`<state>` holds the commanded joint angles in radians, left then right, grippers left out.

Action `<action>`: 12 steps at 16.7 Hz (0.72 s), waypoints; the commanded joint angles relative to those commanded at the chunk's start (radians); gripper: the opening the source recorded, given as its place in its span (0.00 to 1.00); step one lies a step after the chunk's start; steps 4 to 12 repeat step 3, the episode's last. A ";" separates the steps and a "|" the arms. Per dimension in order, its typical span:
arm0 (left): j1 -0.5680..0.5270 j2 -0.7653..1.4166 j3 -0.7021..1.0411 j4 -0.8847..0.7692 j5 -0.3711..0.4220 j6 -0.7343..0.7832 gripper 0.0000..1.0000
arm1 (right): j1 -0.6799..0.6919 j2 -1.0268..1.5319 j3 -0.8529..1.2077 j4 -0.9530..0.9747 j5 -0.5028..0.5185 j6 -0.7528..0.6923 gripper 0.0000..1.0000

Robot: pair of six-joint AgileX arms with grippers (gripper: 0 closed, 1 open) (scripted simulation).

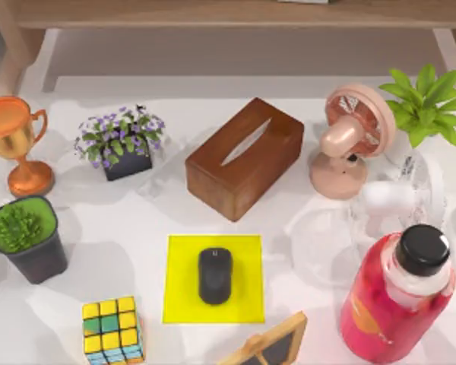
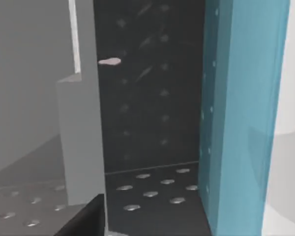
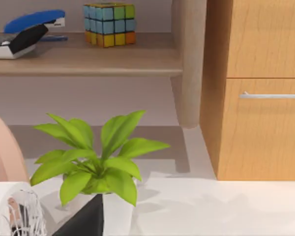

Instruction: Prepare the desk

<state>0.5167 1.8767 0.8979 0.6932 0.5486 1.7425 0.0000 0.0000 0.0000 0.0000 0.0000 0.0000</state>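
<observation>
Neither claw's finger state can be told. Desk (image 1: pixel 137 228) crowded; plant (image 3: pixel 96 157) and white fan (image 3: pixel 12 214) sit just ahead of right claw: careless advance risks toppling them.

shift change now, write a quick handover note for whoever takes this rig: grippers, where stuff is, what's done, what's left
Grippers: left and right cannot be judged from these views.
Desk: mouse lies on the yellow mat near the front middle. Tissue box sits behind it, pink fan to its right, red bottle front right, cube front left.
Done: mouse is on the mat.
Left: unclear from the pictures; check what else needs arranging.
</observation>
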 joint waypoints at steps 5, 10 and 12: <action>0.020 -0.013 -0.050 0.007 0.012 0.011 1.00 | 0.000 0.000 0.000 0.000 0.000 0.000 1.00; 0.020 -0.013 -0.050 0.007 0.012 0.011 1.00 | 0.000 0.000 0.000 0.000 0.000 0.000 1.00; 0.020 -0.013 -0.050 0.007 0.012 0.011 1.00 | 0.000 0.000 0.000 0.000 0.000 0.000 1.00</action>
